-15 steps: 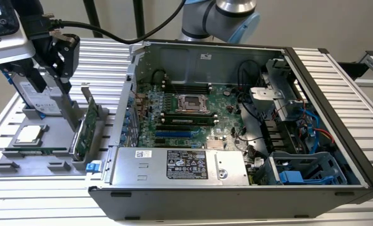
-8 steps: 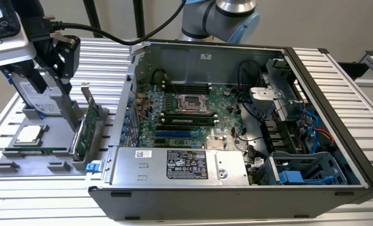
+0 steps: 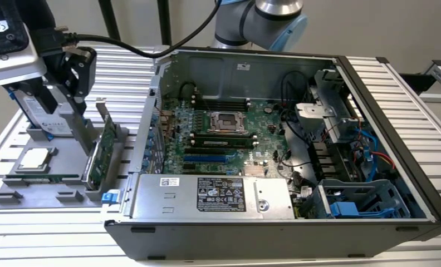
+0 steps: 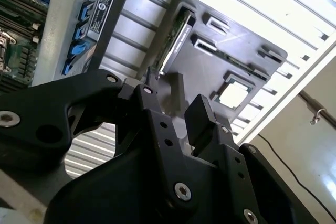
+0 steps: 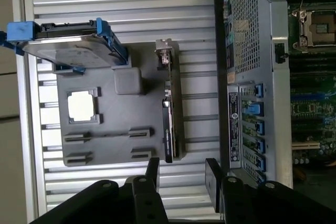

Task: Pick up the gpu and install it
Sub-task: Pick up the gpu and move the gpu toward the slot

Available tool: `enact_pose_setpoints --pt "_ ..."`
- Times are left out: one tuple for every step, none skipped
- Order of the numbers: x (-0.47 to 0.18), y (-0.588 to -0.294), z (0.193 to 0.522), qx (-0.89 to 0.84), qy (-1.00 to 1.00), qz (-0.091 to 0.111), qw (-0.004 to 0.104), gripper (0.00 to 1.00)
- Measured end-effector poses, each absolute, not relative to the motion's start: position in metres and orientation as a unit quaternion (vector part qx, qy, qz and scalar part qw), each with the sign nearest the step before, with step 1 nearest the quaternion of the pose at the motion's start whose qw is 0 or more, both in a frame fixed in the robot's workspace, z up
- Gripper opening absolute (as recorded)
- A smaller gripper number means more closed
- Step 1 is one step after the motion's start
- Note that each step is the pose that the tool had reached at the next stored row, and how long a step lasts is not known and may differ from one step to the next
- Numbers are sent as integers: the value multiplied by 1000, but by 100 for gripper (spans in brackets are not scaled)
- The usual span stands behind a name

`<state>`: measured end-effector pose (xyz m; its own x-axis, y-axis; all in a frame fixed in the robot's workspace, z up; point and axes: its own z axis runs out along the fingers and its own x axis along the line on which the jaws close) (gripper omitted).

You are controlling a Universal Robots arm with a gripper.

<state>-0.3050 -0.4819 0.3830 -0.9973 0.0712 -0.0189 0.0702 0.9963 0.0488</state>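
The gpu [image 3: 102, 149] stands on its long edge in a slot of the grey holder [image 3: 27, 196], just off the computer case's left wall in the exterior view. In the first wrist view the gpu [image 5: 169, 114] is a thin dark strip with its silver bracket at one end. My gripper [image 3: 76, 92] hangs above the holder, open and holding nothing. In the first wrist view my gripper [image 5: 182, 178] has its gap roughly in line with the card. The gripper [image 4: 173, 98] and the gpu [image 4: 176, 35] beyond it also appear in the second wrist view.
A hard drive in a blue frame [image 5: 68, 45], a square processor [image 5: 81, 106] and a memory stick [image 3: 38, 179] share the holder. The open computer case [image 3: 280, 167] lies at the exterior view's right, with motherboard slots [image 3: 205, 157] exposed. All rests on a ribbed metal table [image 3: 49, 233].
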Motion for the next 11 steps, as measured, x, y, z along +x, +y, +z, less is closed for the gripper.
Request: enact_pose_setpoints --pt "-305 -482 382 35 999 24 10 100" --pt "-305 -482 381 35 999 24 10 100" --pt "-305 -482 381 35 999 24 10 100" --pt "-305 -482 380 35 999 24 10 100" --pt "-305 -482 379 35 999 24 10 100" --pt "-305 -482 378 35 999 24 10 100" --pt "-305 -481 377 35 999 24 10 100" --pt "-305 -481 376 35 999 24 10 100" --pt "-305 -481 375 35 999 24 10 100" --pt "-305 -481 374 35 999 24 10 100" --pt "-305 -481 374 35 999 24 10 100"
